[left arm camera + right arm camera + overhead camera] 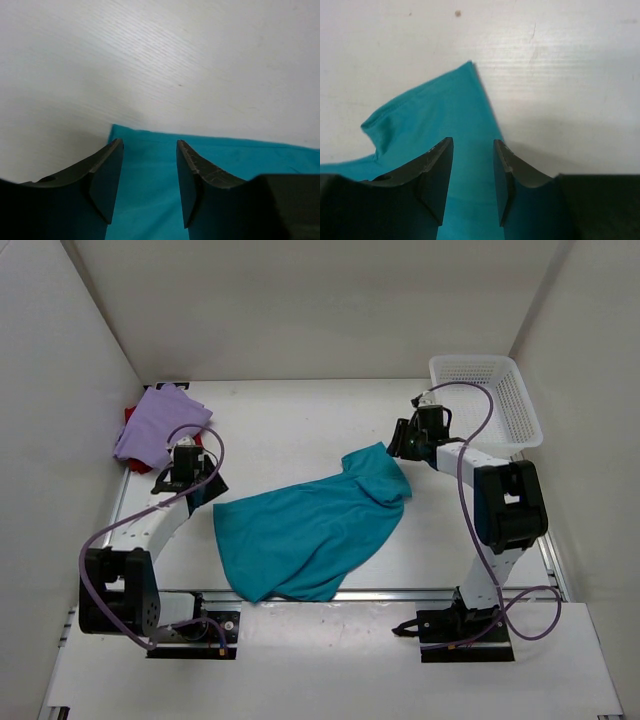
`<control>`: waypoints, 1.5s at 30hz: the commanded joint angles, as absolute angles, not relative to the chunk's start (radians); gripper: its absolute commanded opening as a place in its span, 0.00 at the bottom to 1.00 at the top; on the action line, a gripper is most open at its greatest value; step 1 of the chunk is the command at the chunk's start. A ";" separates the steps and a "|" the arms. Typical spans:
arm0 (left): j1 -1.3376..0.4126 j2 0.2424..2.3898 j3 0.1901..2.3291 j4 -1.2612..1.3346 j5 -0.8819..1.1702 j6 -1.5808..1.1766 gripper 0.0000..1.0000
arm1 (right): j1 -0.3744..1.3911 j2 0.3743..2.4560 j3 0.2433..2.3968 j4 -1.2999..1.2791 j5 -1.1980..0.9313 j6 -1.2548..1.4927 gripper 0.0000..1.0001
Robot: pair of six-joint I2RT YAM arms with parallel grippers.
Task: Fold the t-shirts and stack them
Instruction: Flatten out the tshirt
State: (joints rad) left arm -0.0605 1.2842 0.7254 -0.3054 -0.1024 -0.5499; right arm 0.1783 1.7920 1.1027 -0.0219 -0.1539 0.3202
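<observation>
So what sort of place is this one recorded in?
Probably a lab robot cell, not a home: plain white walls box in a white table, with the left arm and right arm bolted at its near edge.

This is a robotics lab test cell, not a lived-in room. A flat white surface (300, 420) is boxed in by plain, bare white panels (330, 300) at the back and on both sides. The left arm (150, 528) and the right arm (510, 505) stand on dark base plates (225, 628) fixed along a metal rail (400, 595) at the near edge. Purple cables (88, 550) loop loosely from the bases up along both arms. The only everyday things look like props laid out for trials: a teal t-shirt (300, 530), a lavender cloth, a red cloth and a white mesh basket (490, 400).
</observation>
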 commanded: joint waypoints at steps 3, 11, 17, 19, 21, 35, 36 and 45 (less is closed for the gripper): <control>-0.019 1.350 0.724 -0.419 -0.187 -0.462 0.61 | 0.161 1.845 1.178 0.021 -0.196 0.305 0.36; 0.012 1.439 0.706 -0.325 -0.143 -0.515 0.61 | 0.189 1.790 1.063 0.152 -0.296 0.360 0.37; -0.031 1.499 0.707 -0.282 -0.089 -0.549 0.59 | 0.216 1.779 1.034 0.207 -0.314 0.382 0.38; -0.034 1.511 0.697 -0.278 -0.088 -0.543 0.54 | 0.207 1.784 1.039 0.196 -0.327 0.390 0.37; -0.022 1.517 0.693 -0.272 -0.075 -0.546 0.55 | 0.193 1.778 1.034 0.202 -0.330 0.391 0.37; -0.015 1.509 0.692 -0.189 -0.006 -0.537 0.01 | 0.138 1.882 1.123 0.135 -0.288 0.410 0.55; -0.012 1.500 0.684 -0.186 0.009 -0.543 0.00 | 0.144 1.903 1.138 0.124 -0.282 0.405 0.56; -0.044 1.413 0.701 -0.170 0.031 -0.542 0.00 | 0.163 2.092 1.422 -0.070 -0.201 0.344 0.55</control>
State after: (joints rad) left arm -0.0231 1.4788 0.6933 -0.1867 0.0017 -0.5434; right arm 0.1555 2.0571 1.3262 0.0109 -0.2386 0.3763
